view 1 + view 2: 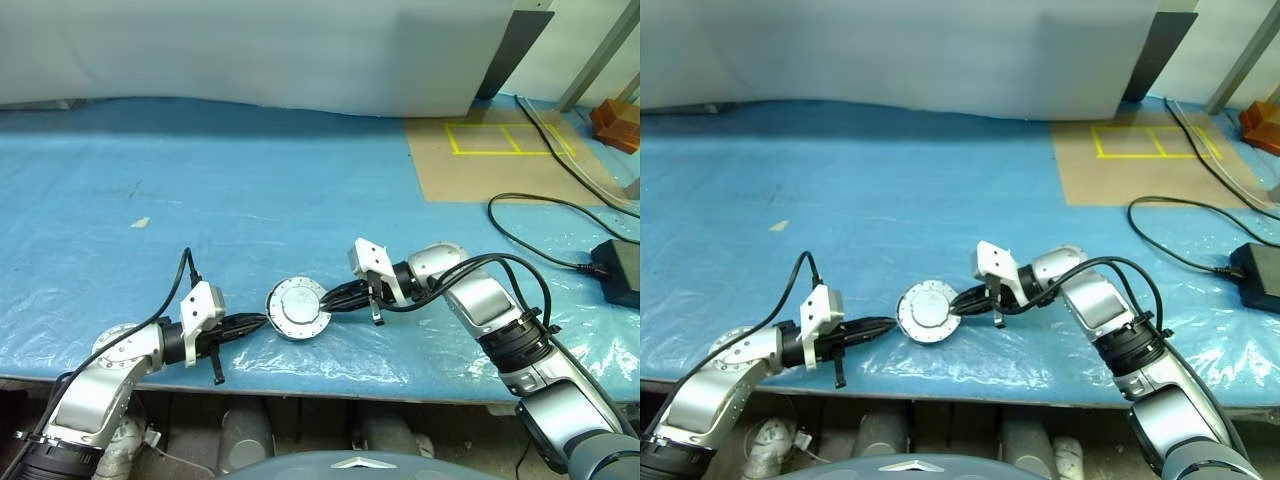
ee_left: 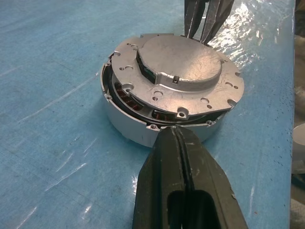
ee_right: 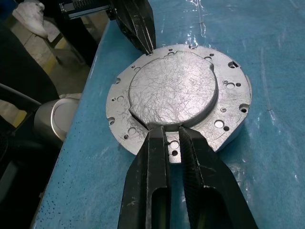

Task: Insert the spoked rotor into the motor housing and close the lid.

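The motor housing [image 2: 125,125] stands on the blue-covered table near its front edge. The lid [image 2: 181,64], a silver disc with small rim holes and a raised centre, lies on top, slightly askew. Copper windings [image 2: 125,98] show through the gap under it. The spoked rotor is hidden. My left gripper [image 2: 174,132] is shut, its tips against the housing's near rim. On the opposite side, my right gripper [image 3: 170,132] has its fingers drawn together to a narrow slit, with nothing between them and the tips resting on the lid's [image 3: 171,88] flange. Both grippers flank the housing [image 1: 298,308].
The table's front edge [image 1: 300,378] runs just below the housing. A black cable and power adapter [image 1: 615,270] lie at the right. A brown mat with yellow tape [image 1: 500,150] sits at the back right. A small white scrap [image 1: 140,222] lies to the left.
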Controlling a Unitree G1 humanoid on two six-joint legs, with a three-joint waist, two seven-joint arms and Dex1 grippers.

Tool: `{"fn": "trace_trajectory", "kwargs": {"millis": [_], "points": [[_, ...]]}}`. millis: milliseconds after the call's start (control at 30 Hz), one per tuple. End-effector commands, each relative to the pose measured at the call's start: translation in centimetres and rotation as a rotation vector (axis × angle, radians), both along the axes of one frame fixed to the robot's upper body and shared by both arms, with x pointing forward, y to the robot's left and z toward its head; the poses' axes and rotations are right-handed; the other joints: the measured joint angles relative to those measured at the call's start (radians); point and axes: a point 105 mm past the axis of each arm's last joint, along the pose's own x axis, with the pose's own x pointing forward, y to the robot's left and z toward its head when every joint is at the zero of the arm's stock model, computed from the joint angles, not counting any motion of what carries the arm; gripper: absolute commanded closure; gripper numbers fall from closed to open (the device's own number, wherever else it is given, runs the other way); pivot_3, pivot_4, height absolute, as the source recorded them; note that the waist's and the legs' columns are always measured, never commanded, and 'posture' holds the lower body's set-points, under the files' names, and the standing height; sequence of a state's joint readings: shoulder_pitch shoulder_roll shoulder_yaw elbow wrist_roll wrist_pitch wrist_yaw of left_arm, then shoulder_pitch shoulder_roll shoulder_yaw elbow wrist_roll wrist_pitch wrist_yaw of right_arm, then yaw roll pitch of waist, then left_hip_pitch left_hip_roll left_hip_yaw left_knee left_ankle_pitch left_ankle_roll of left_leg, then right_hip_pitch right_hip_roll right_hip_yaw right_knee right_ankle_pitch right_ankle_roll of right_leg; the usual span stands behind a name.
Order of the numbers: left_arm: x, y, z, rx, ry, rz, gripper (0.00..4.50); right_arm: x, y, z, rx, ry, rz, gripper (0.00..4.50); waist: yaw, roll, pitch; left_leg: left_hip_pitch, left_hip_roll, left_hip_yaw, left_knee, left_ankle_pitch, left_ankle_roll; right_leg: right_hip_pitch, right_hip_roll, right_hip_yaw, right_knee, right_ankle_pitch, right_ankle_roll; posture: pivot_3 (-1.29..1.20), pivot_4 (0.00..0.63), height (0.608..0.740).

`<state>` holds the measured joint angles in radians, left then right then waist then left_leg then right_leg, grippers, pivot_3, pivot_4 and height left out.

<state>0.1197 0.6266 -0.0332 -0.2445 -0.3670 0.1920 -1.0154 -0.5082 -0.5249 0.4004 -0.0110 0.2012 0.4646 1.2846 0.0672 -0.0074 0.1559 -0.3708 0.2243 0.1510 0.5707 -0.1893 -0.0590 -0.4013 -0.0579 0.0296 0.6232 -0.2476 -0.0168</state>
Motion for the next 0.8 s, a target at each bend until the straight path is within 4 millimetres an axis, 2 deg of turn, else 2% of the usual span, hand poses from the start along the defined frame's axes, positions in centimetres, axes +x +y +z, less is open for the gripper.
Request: {"fn": "trace_trajectory", "kwargs": {"millis": [33,100,133,200,267,467,567,733,800], "points": [[0.1,-0.3,0.7,-0.007,-0.037,-0.011,4.50,0.5,0.8,1.8,0.069,-0.009,0.005,4.10,0.000,0.000,0.000,0.000,0.000,0.000,0.000,0.000,0.000,0.000,0.000,0.000,0.000,0.000,0.000,0.00,0.150,0.740],[0.2,-0.3,0.7,-0.007,-0.039,-0.009,4.50,0.4,0.9,2.7,0.086,0.001,0.019,4.10,-0.001,0.000,0.000,0.000,0.000,0.000,0.000,0.000,0.000,0.000,0.000,0.000,0.000,0.000,0.000,0.00,0.150,0.740],[0.2,-0.3,0.8,-0.008,-0.040,-0.008,4.50,0.3,0.9,2.9,0.086,0.003,0.026,3.93,0.000,0.000,0.000,0.000,0.000,0.000,0.000,0.000,0.000,0.000,0.000,0.000,0.000,0.000,0.000,0.00,0.150,0.740],[0.3,-0.3,0.8,-0.011,-0.041,-0.006,4.50,0.3,0.8,3.3,0.086,0.006,0.028,3.52,0.001,0.000,0.000,0.000,0.000,0.000,0.001,0.000,0.000,0.000,0.000,0.000,0.000,0.000,0.000,0.00,0.150,0.740],[0.4,-0.3,0.9,-0.011,-0.042,-0.006,4.50,0.5,0.8,3.7,0.094,0.020,0.017,2.91,0.002,0.000,0.000,0.000,0.000,0.000,0.000,0.000,0.000,0.000,0.000,0.000,0.000,0.000,0.000,0.00,0.150,0.740],[0.4,-0.2,0.7,-0.011,-0.037,-0.009,4.50,0.8,0.5,3.8,0.071,-0.018,0.027,2.91,0.002,0.000,0.000,-0.001,0.000,0.000,0.000,0.000,0.000,0.000,0.000,0.000,-0.001,0.000,0.000,0.00,0.150,0.740],[0.4,-0.2,0.6,-0.011,-0.037,-0.008,4.50,0.9,0.7,3.5,0.066,-0.034,0.032,2.09,0.002,0.000,0.000,-0.001,0.000,0.000,0.000,0.000,0.000,0.000,0.000,0.000,0.000,0.000,0.000,0.00,0.150,0.740],[0.4,-0.2,0.4,-0.009,-0.037,-0.008,4.50,0.1,1.2,2.9,0.067,0.015,0.049,0.40,0.001,0.000,0.000,-0.001,0.000,0.000,0.000,0.000,0.000,0.000,0.000,0.000,0.000,0.000,0.000,0.00,0.150,0.740],[0.4,-0.1,0.3,-0.008,-0.037,-0.007,4.50,0.0,1.3,2.8,0.063,0.015,0.050,0.40,0.001,0.000,0.000,-0.001,0.000,0.000,0.000,0.000,0.000,0.000,0.000,0.000,0.000,0.000,0.000,0.00,0.150,0.740]]}}
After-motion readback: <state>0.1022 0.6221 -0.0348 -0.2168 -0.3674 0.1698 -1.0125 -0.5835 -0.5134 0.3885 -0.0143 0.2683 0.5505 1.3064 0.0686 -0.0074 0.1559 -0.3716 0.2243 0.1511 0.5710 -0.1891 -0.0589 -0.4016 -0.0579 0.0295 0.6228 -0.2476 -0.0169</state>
